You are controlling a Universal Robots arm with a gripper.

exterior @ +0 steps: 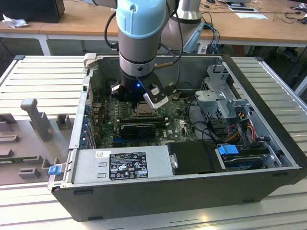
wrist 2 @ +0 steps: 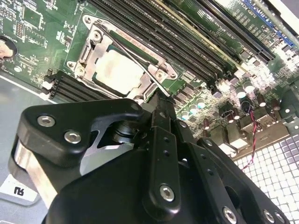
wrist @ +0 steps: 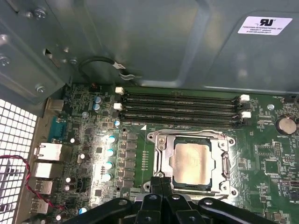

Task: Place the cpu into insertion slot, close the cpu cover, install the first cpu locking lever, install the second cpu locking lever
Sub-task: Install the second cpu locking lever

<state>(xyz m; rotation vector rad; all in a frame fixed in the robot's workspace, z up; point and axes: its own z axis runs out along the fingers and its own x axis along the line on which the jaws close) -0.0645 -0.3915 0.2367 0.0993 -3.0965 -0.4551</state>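
- Fixtures (exterior: 36, 125), grey, moulded, lie on the slatted table (exterior: 53, 79) at the exterior view's left; partly cut off by the frame edge.
- Computer case (exterior: 182, 191), open-topped, stands at centre; grey power supply box (exterior: 120, 165) sits along its near wall.
- Arm (exterior: 141, 36), pale blue and grey, reaches down into the case; its bulk hides much of the board beneath in the exterior view.
- Gripper (wrist: 162, 183), black, poised just above the socket edge; fingers pressed together with nothing between them, in both wrist views (wrist 2: 161, 105).
- Cpu (wrist: 192, 161), pale silvery-beige, seated flat in the insertion slot (wrist: 174, 184); the slot's near rim is hidden behind the fingertips in the first wrist view.
- Cpu cover (wrist: 161, 149), silvery frame, lies down flat around the chip.
- Locking lever (wrist 2: 140, 58), thin wire, crosses over the cover in the second wrist view; whether it is latched cannot be told.
- Memory slots (wrist: 182, 108), long and black, run beside the socket.
- Drive cage (exterior: 223, 98) and coloured cables (exterior: 240, 124) fill the case at the exterior view's right.
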